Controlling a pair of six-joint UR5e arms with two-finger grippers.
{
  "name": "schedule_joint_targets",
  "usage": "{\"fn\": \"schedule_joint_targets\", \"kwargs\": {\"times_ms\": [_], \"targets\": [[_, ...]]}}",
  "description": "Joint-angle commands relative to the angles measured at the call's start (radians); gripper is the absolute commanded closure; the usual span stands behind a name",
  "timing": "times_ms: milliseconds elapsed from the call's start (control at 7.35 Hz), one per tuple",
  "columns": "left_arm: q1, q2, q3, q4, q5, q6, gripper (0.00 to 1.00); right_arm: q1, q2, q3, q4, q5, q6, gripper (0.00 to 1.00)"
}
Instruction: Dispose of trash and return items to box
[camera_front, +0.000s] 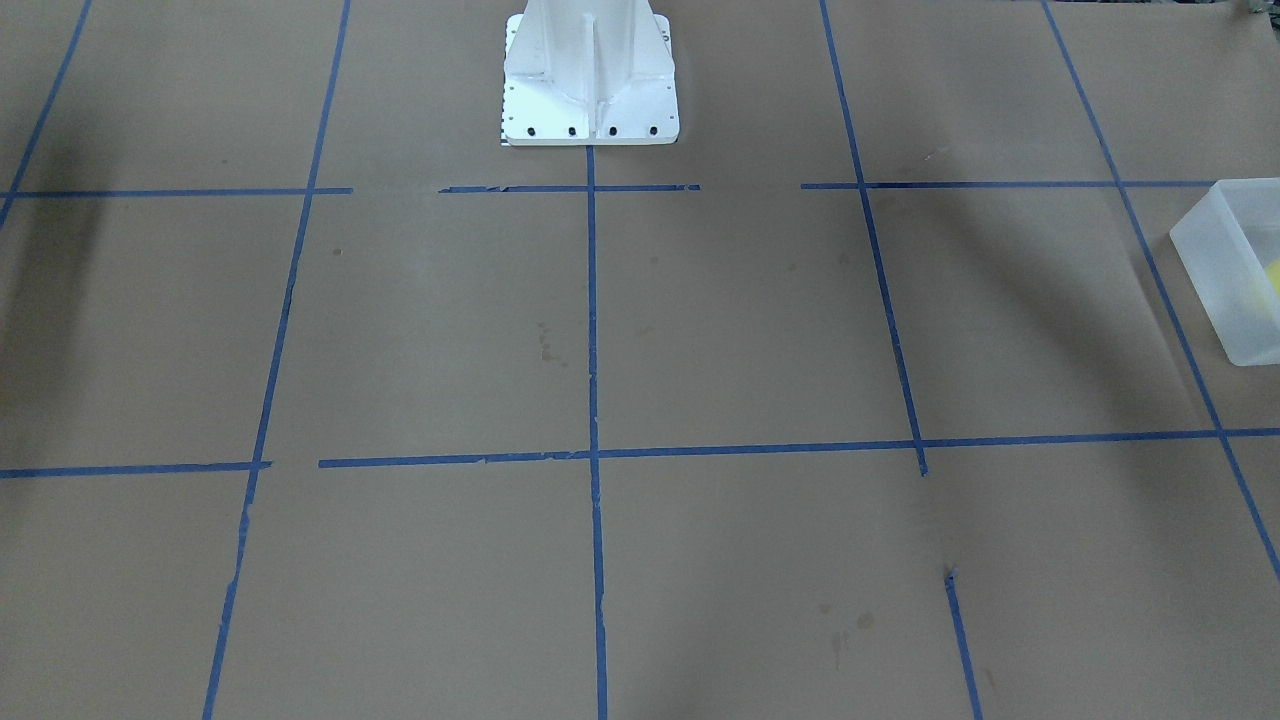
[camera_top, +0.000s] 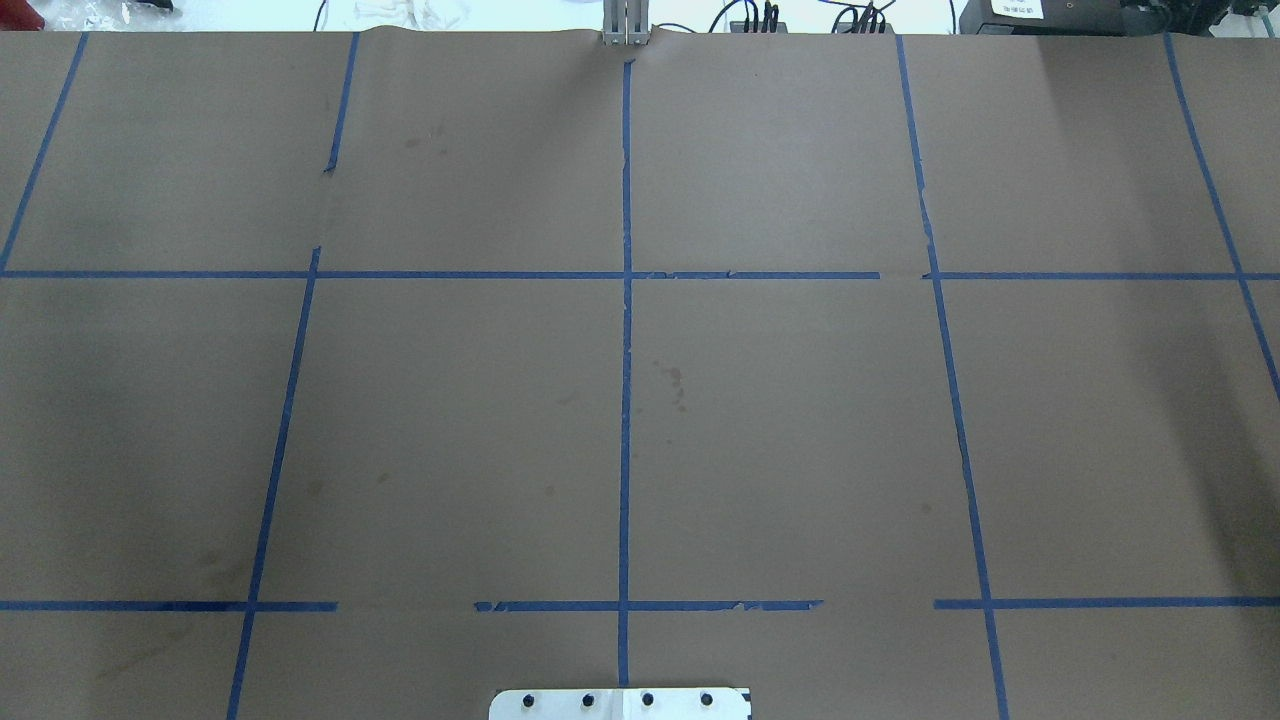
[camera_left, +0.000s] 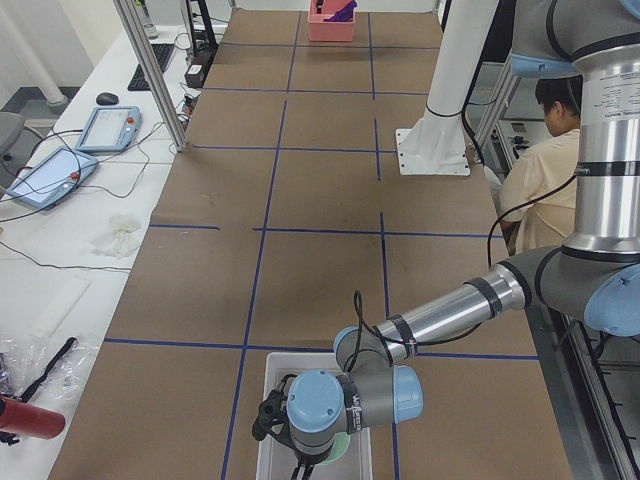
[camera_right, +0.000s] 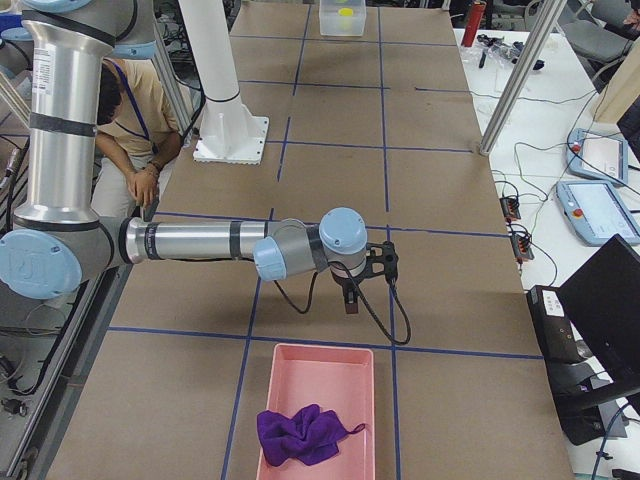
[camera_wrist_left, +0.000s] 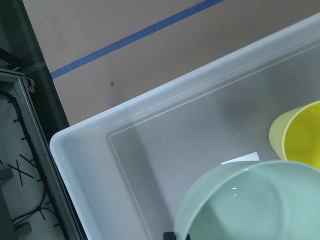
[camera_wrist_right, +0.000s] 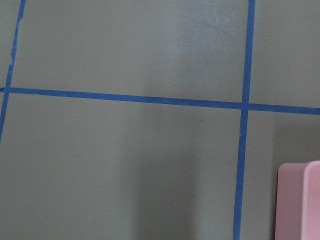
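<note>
The frosted white box (camera_wrist_left: 100, 145) fills the left wrist view; it also shows at the edge of the front view (camera_front: 1225, 260) and under the near arm in the left side view (camera_left: 275, 440). The yellow cup (camera_wrist_left: 300, 137) stands inside it. The mint-green bowl (camera_wrist_left: 255, 205) is close under the camera, over the box's inside, next to the cup. A dark tip (camera_wrist_left: 171, 234) shows at the bowl's rim. My left gripper (camera_left: 270, 418) hangs over the box; it is shut on the rim of the mint-green bowl. My right gripper (camera_right: 350, 298) hangs over bare table; I cannot tell its state.
A pink tray (camera_right: 318, 385) with a purple cloth (camera_right: 300, 435) lies at the table end near my right arm; its corner shows in the right wrist view (camera_wrist_right: 300, 200). The white robot base (camera_front: 590, 80) stands mid-table. A seated person (camera_left: 540, 175) is behind the robot.
</note>
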Motion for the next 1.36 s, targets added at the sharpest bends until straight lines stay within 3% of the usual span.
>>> {"fn": "schedule_joint_targets", "kwargs": {"times_ms": [0,136,272,680,953,1225], "targets": [[-0.002,-0.001,0.032,-0.032,0.015,-0.007,1.0,0.0,-0.004,0.005,0.0,0.002,0.0,0.0],[-0.002,0.007,0.044,-0.059,0.021,-0.007,0.85,0.0,-0.007,0.012,0.0,0.002,0.0,0.0],[-0.002,0.029,0.048,-0.093,0.023,-0.007,0.62,0.0,-0.007,0.012,0.0,0.002,0.0,0.0],[-0.002,0.017,0.022,-0.098,0.021,-0.027,0.48,0.0,-0.007,0.012,-0.002,0.002,0.0,0.0],[-0.002,0.01,-0.114,-0.036,0.011,-0.161,0.47,0.0,-0.007,0.013,-0.002,-0.007,-0.002,0.0],[0.033,0.002,-0.249,-0.014,-0.151,-0.4,0.46,0.006,-0.002,0.012,-0.012,-0.073,-0.003,0.0]]}}
